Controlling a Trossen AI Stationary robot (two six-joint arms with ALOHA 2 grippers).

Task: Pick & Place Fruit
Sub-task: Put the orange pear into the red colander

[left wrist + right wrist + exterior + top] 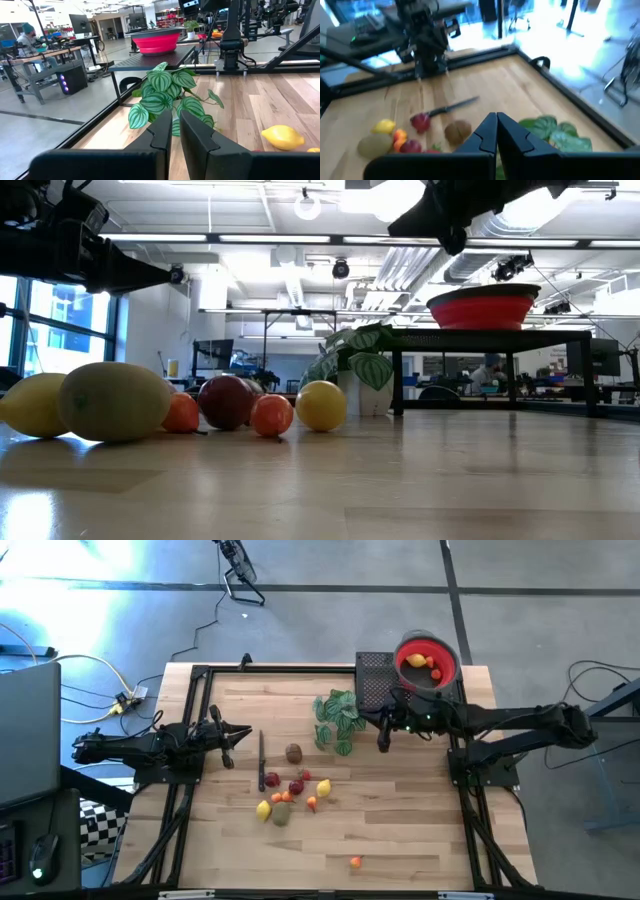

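Fruit [285,795] is lying mostly in a loose cluster near the middle of the table [400,830], with a brown piece [293,752] sitting a little apart toward the plant [338,718] and a small orange piece [355,861] resting alone near the table's front edge. Three pieces, one yellow [416,661] and two red-orange [435,672], are sitting inside the red bowl [446,652], which is standing on a black stand [375,675] at the far right corner. A knife [262,760] is lying just left of the cluster.

Right gripper [383,742] is hanging over the table beside the plant, between the bowl and the fruit, its fingers [487,131] pressed together and holding nothing. Left gripper [243,733] is waiting at the table's left side, pointing toward the plant, its fingers [162,132] standing nearly together with only a thin gap and nothing between them.

In the low view, a lemon [322,405] and red and orange pieces are sitting in a row on the wood.
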